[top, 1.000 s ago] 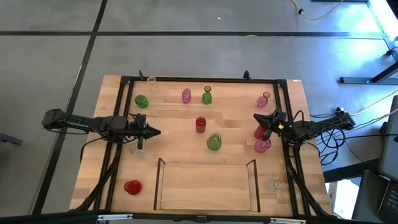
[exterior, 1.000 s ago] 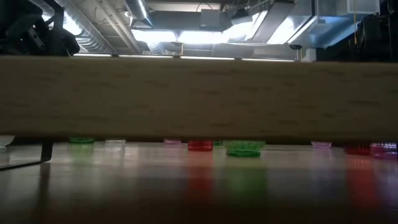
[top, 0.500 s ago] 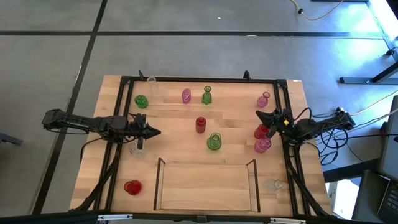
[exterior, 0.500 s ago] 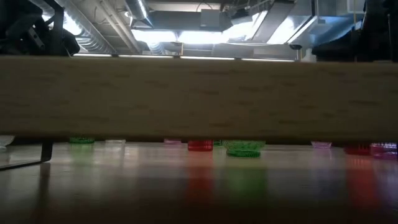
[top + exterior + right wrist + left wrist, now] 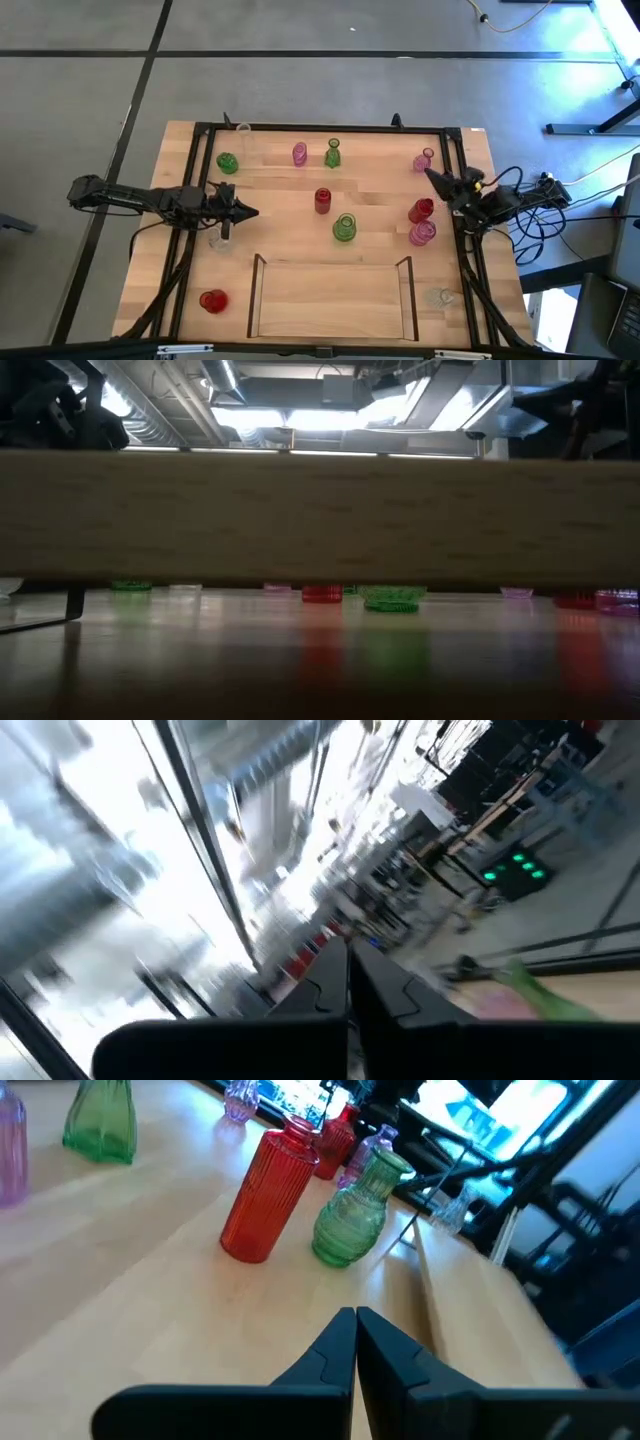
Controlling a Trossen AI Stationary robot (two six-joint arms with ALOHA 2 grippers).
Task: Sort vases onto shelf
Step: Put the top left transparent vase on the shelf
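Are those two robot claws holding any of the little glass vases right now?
No, nothing is held. The left gripper is shut and empty over the table's left side; the right gripper is shut and empty near the right edge. The shelf has no vases.

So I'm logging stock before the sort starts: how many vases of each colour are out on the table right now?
Green vases: 3
Pink vases: 3
Red vases: 3
Clear vases: 3, faint from above
Total: 12
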